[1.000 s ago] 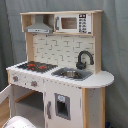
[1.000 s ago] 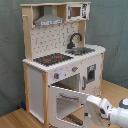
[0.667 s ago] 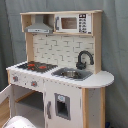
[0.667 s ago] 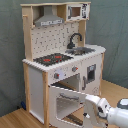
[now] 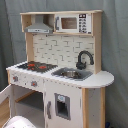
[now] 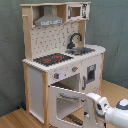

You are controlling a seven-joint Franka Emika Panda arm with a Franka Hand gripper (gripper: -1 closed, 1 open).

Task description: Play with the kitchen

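Item: the kitchen [image 6: 60, 55], oven door [image 6: 67, 102] swung open; my gripper [image 6: 88, 106] beside it, finger state indiscernible.

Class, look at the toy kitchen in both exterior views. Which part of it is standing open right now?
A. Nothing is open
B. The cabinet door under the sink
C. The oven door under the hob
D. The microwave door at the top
C. In the second exterior view the oven door with its window hangs swung out from the kitchen below the hob, with the robot arm beside it.
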